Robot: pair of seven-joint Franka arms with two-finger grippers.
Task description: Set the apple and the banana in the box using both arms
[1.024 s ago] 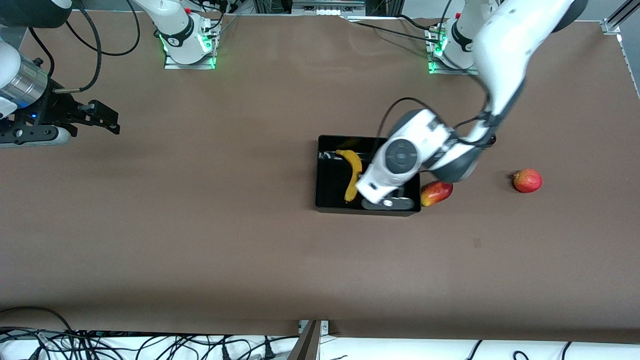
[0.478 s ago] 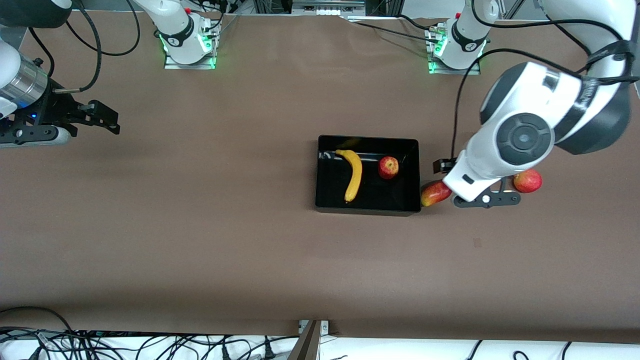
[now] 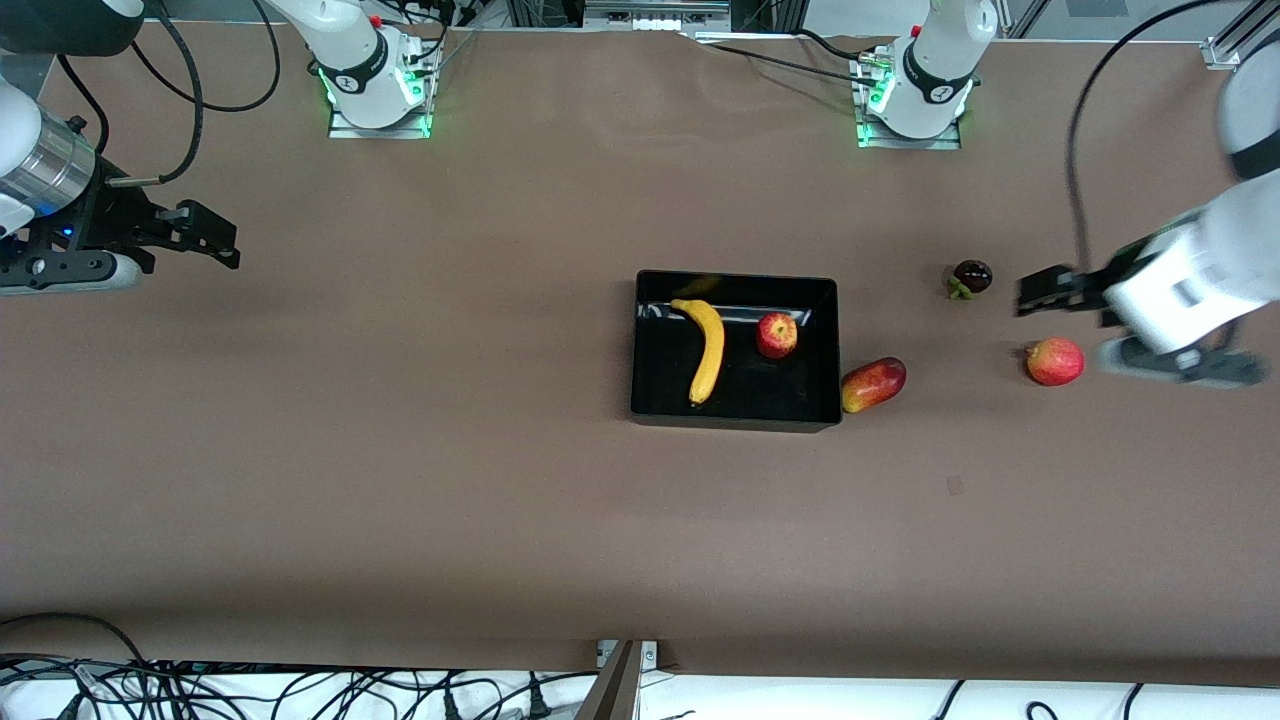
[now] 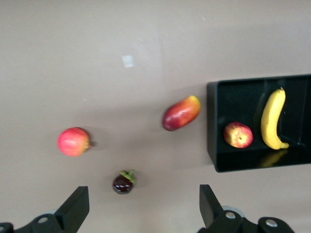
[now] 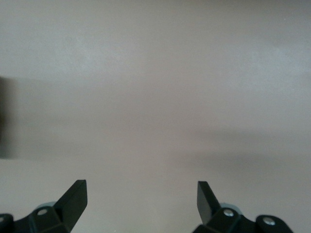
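Note:
The black box sits mid-table. The yellow banana lies in it, and the small red apple rests beside the banana, toward the left arm's end. My left gripper is open and empty, up over the table past the box at the left arm's end. Its wrist view shows its open jaws, the box, the apple and the banana. My right gripper waits open and empty at the right arm's end; its wrist view shows only bare table.
A red-and-yellow mango lies against the box's wall toward the left arm's end. A pinkish-red round fruit and a dark mangosteen lie under the left gripper's area. The left wrist view shows the mango, the pinkish fruit and the mangosteen.
My left arm has swung away from over the box toward its own end of the table, leaving the apple in the box. The right arm has not moved.

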